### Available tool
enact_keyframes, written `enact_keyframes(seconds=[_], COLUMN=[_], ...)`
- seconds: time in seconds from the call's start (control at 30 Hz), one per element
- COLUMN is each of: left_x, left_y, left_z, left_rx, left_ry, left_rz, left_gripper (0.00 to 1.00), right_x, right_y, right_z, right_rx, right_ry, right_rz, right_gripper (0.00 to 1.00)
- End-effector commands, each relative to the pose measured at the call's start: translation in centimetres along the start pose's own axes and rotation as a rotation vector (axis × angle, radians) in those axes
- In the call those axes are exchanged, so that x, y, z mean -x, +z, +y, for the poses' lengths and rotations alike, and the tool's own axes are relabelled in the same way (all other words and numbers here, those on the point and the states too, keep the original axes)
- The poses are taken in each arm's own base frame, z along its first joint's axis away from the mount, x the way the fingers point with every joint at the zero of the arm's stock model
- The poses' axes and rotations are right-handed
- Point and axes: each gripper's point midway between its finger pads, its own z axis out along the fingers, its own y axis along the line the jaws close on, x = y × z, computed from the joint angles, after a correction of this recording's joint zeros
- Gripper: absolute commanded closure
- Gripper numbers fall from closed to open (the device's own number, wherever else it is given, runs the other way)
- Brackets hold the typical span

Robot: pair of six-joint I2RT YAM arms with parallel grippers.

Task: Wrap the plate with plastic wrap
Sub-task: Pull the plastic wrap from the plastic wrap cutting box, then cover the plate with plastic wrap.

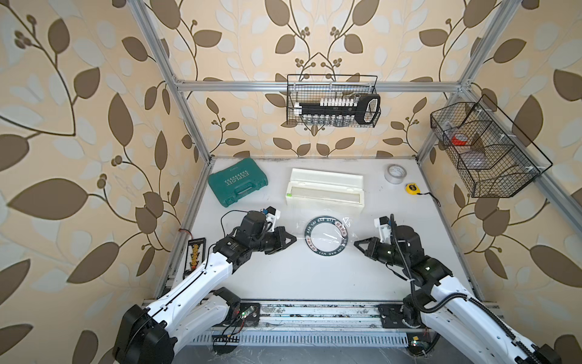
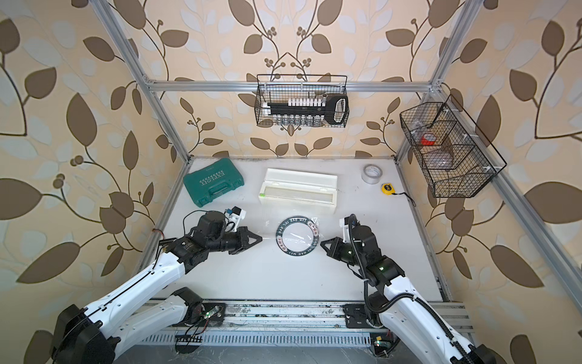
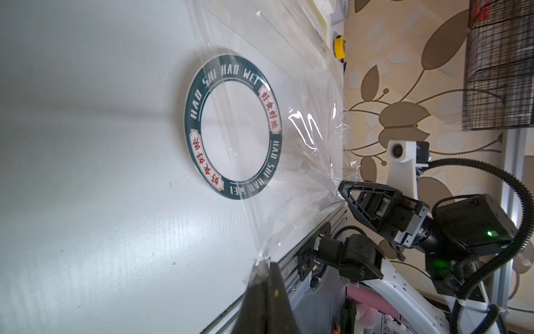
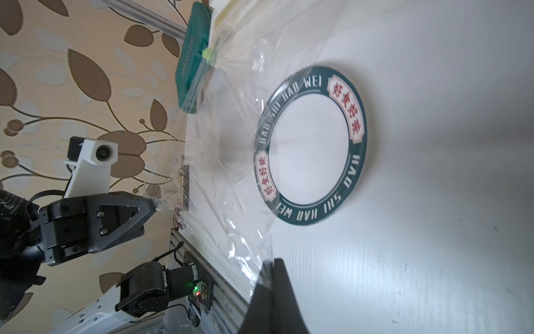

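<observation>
The plate, white with a dark rim and white lettering, lies flat on the table between my two grippers. The plastic wrap runs from the white dispenser box over the plate. My left gripper is shut on the film's edge just left of the plate. Just right of the plate, my right gripper is shut on the opposite edge. The film hangs stretched and crinkled between them, slightly above the plate.
A green tool case lies at the back left. A grey tape roll and a yellow tape measure sit at the back right. Wire baskets hang on the back wall and the right wall.
</observation>
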Motion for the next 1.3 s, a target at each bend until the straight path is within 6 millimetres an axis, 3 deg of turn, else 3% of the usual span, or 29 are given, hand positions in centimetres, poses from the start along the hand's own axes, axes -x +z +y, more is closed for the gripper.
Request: enact_keyframes(seconds=[0.0, 0.17, 0.27, 0.43, 0.9, 1.1, 1.27], left_x=[-1.2, -2.8, -3.3, -3.3, -3.9, -3.5, -3.4], left_y=[0.5, 1.5, 2.1, 3.1, 5.2, 6.3, 6.8], left_z=[1.9, 5.4, 7.0, 8.2, 10.8, 11.8, 14.3], left_rx=[0.045, 0.134, 0.179, 0.213, 0.302, 0.353, 0.482], left_ry=[-0.012, -0.034, -0.039, -0.035, -0.043, -0.043, -0.071], left_rz=[-0.005, 0.024, 0.037, 0.048, 0.091, 0.109, 0.123], left_gripper=[1.00, 1.00, 1.00, 1.00, 1.00, 1.00, 1.00], right_x=[-1.9, -3.3, -3.1, -2.5, -2.8, -2.1, -1.2], right_y=[0.1, 0.6, 1.0, 1.4, 3.1, 3.3, 3.8], right_z=[-3.5, -6.8, -7.5, -8.7, -9.8, -10.5, -10.8], right_rx=[-0.122, -0.228, -0.259, -0.336, -0.407, -0.445, -0.477], right_ry=[0.087, 0.131, 0.137, 0.127, 0.120, 0.123, 0.120], right_rz=[-0.004, -0.017, -0.035, -0.062, -0.053, -0.098, -0.130], right_gripper=[1.00, 1.00, 1.00, 1.00, 1.00, 1.00, 1.00])
